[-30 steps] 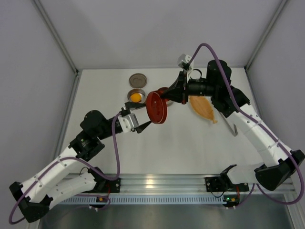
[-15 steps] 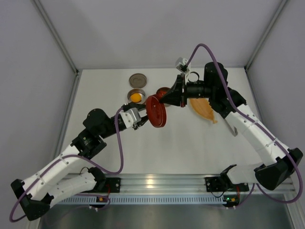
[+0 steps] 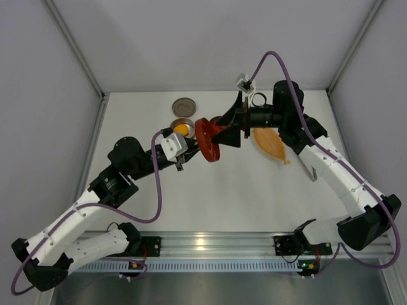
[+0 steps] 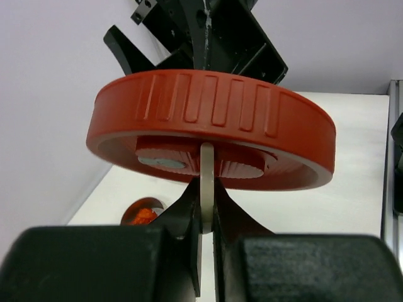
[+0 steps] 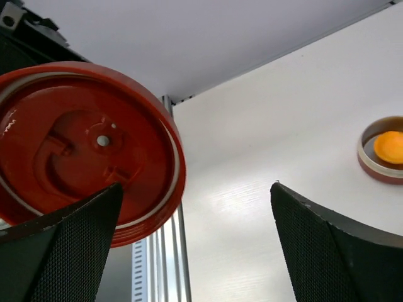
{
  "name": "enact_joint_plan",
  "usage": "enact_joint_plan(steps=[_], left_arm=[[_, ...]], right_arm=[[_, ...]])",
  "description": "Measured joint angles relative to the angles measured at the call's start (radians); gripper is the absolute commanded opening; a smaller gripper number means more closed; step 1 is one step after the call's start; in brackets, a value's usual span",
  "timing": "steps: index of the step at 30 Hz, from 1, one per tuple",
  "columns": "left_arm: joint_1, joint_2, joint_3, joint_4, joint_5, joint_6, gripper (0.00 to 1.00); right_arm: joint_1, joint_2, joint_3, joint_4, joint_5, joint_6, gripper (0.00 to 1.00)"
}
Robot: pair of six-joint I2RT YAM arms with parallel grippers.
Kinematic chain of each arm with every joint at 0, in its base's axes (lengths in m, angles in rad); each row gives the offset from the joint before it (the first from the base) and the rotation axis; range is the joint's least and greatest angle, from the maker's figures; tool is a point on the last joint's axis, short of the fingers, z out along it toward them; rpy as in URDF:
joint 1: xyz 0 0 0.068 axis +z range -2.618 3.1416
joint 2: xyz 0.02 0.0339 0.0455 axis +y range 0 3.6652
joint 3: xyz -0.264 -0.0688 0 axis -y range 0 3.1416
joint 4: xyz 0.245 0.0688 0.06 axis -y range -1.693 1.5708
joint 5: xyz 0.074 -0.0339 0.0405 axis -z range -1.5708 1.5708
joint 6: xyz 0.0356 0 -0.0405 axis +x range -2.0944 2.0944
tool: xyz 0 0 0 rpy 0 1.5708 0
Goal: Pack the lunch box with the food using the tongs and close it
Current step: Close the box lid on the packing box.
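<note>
A red round lid [image 3: 207, 140] of the lunch box hangs on edge above the table between both arms. My left gripper [image 4: 206, 195] is shut on a thin white tab [image 4: 206, 165] on the lid's [image 4: 214, 123] underside. My right gripper [image 5: 195, 251] stands open just behind the lid [image 5: 82, 151], with its fingers apart from it. A steel tin [image 3: 181, 129] holds the round orange-yellow food [image 5: 390, 146]. A second tin [image 4: 143, 212] holds red food and is half hidden behind the right gripper [image 3: 227, 130]. The grey tongs [image 3: 310, 170] lie partly under the right arm.
A grey metal lid [image 3: 184, 105] lies at the back left of the white table. An orange leaf-shaped dish [image 3: 270, 145] lies under the right forearm. Grey walls enclose the table on three sides, and an aluminium rail [image 3: 203, 244] runs along the near edge.
My left gripper reached up to the red lid and shut on its white tab. My right gripper, shut on the lid before, has opened and let go.
</note>
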Motion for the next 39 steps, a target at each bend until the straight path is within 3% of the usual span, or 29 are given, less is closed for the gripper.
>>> enact_joint_plan(steps=[10,17,26,31,39], left_arm=[[0.005,0.282,0.414,-0.455,-0.110,-0.087,0.00],[0.061,0.505,0.472,-0.716,-0.078,-0.126,0.00],[0.299,0.567,0.474,-0.744,0.116,-0.276,0.00],[0.310,0.603,0.486,-0.725,0.182,-0.339,0.00],[0.308,0.652,0.490,-0.721,0.216,-0.396,0.00]], right_arm=[[-0.244,0.093,0.169,-0.030,-0.027,0.103,0.99],[-0.246,0.077,0.132,-0.072,-0.028,0.070,0.99],[-0.201,0.066,0.005,-0.120,-0.018,-0.025,0.99],[-0.169,0.068,-0.080,-0.117,0.023,-0.025,0.99],[-0.076,0.082,-0.085,-0.089,0.091,-0.007,0.99]])
